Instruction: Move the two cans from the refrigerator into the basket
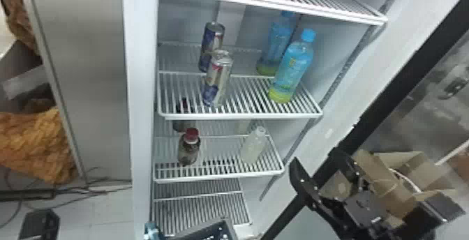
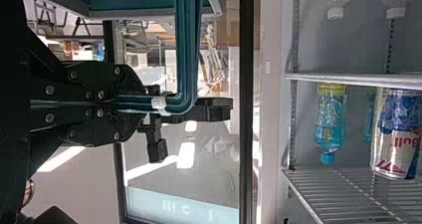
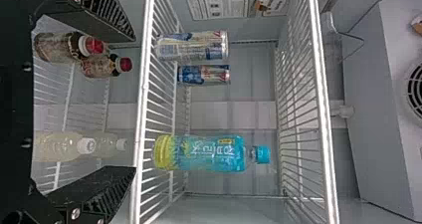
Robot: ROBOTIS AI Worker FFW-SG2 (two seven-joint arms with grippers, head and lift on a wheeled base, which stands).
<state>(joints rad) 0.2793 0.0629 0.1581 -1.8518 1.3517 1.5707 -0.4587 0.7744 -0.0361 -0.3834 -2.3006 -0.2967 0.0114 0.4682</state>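
1. Nearest the camera, at lower right in the head view, is the black two-fingered right gripper point(image 1: 315, 155), its fingers spread wide with nothing between them.
2. Both task cans stand upright on a white wire shelf point(image 1: 240, 116) inside the refrigerator, well apart from that gripper, higher and to its left in the head view. One slim silver-and-blue can point(image 1: 218, 79) is at the front; a second blue-and-silver can point(image 1: 211, 44) is just behind it. In the right wrist view both lie beyond the fingertips, off to one side of the gap.
3. The black left gripper point(image 2: 142, 104) is pressed together on the teal handle point(image 2: 184, 59) of a teal basket point(image 2: 134, 0).
4. On the cans' shelf, to their right, a clear blue bottle with a yellow-green base point(image 1: 291, 68) stands in front of another blue bottle point(image 1: 275, 44).
5. The shelf's raised front rim runs below the cans, and another white wire shelf point(image 1: 279, 4) is above.
6. On the shelf below stand a dark red-capped bottle point(image 1: 189, 148) and a pale whitish bottle point(image 1: 253, 147).
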